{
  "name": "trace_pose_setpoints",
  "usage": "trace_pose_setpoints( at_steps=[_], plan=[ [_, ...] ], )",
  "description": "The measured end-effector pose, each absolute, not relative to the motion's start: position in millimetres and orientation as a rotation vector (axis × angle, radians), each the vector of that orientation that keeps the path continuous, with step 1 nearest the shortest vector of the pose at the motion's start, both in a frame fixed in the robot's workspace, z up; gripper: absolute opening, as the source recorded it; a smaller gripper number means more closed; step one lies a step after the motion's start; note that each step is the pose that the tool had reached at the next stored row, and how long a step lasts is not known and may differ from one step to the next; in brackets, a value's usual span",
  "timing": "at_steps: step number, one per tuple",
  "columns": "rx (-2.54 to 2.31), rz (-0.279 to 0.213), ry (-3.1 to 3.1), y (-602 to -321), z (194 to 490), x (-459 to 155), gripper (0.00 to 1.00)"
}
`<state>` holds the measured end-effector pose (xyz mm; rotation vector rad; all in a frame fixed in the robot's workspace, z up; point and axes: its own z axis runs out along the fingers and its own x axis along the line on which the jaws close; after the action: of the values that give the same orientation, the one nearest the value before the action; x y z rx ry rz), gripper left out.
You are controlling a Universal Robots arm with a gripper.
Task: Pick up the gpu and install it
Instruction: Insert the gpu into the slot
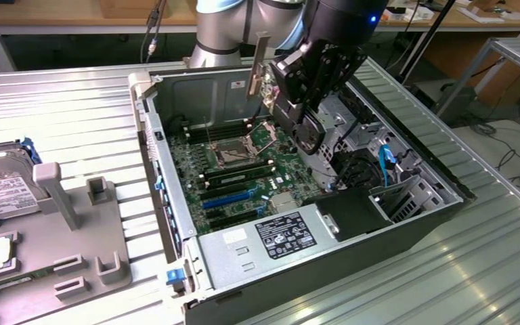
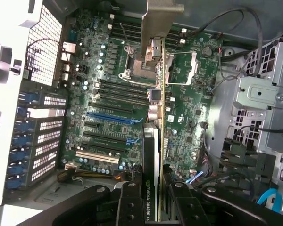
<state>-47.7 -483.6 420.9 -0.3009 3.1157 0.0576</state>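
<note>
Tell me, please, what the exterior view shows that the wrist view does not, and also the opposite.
Exterior view: the robot arm, a hard drive lying on a grey fixture, and the power supply with its label.
Wrist view: the NVIDIA Quadro lettering on the card's edge, and the perforated rear slot covers.
Both: the pincer shut on the gpu, which it holds on edge above the motherboard, and the CPU socket.

gpu [image 2: 150, 160] in gripper [image 2: 153, 205] above motherboard [image 2: 188, 117]
</note>
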Motion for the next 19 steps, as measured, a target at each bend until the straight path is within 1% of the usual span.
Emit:
trace_pose_setpoints(
  at_steps=[19],
  plan=[
    [-0.452, 0.058, 3.099, -483.6, 421.0, -47.8, 0.27]
  ],
)
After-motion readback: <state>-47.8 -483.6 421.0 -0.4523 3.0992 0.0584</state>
